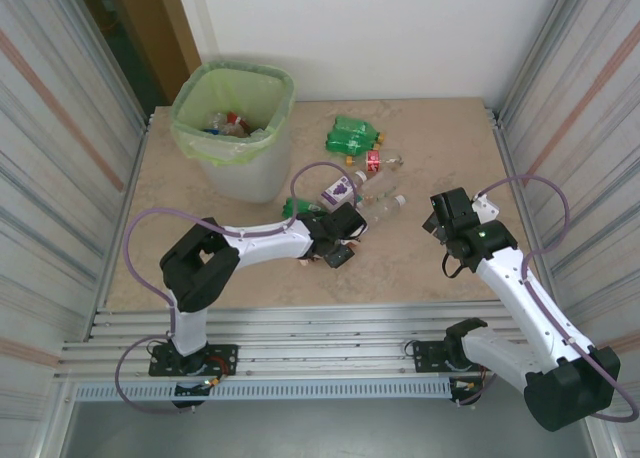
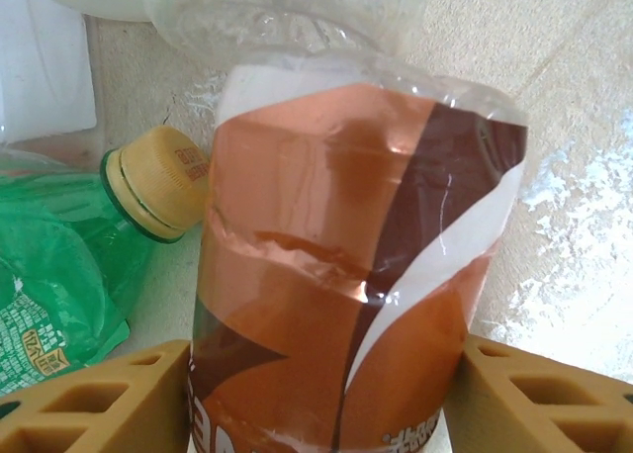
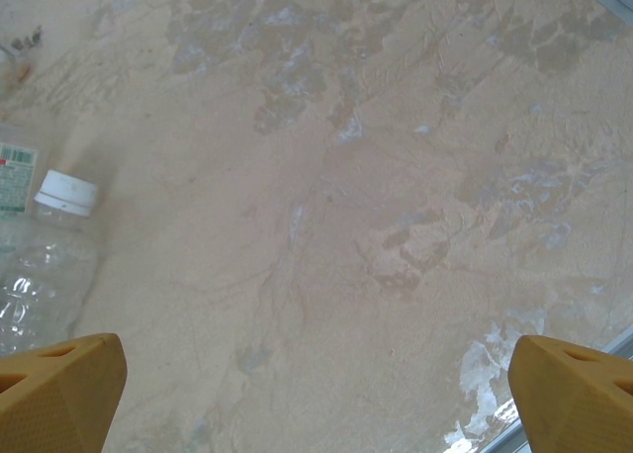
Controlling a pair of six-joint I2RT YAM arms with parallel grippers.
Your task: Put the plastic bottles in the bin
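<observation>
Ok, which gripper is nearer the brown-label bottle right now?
Left. The left gripper has the brown-label bottle between its fingers, pressed against both sides. The right gripper hangs open over bare table, well off to the right of the bottle.

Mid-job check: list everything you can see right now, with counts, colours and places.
bin: one, whitish with green liner, table's far left
binned bottles: several, count unclear, inside the bin
green bottles: seemingly two, far middle
red-label bottle: one, just nearer than those
purple-label bottle: one, centre
clear bottles: at least two, one with white cap, right of purple-label
brown bottle: one, brown-and-white label, near centre
yellow-cap bottle: one, green, beside brown bottle
table: one, beige marbled
left gripper: orange fingers against brown bottle's sides
right gripper: open, orange fingers, over bare table at right
</observation>
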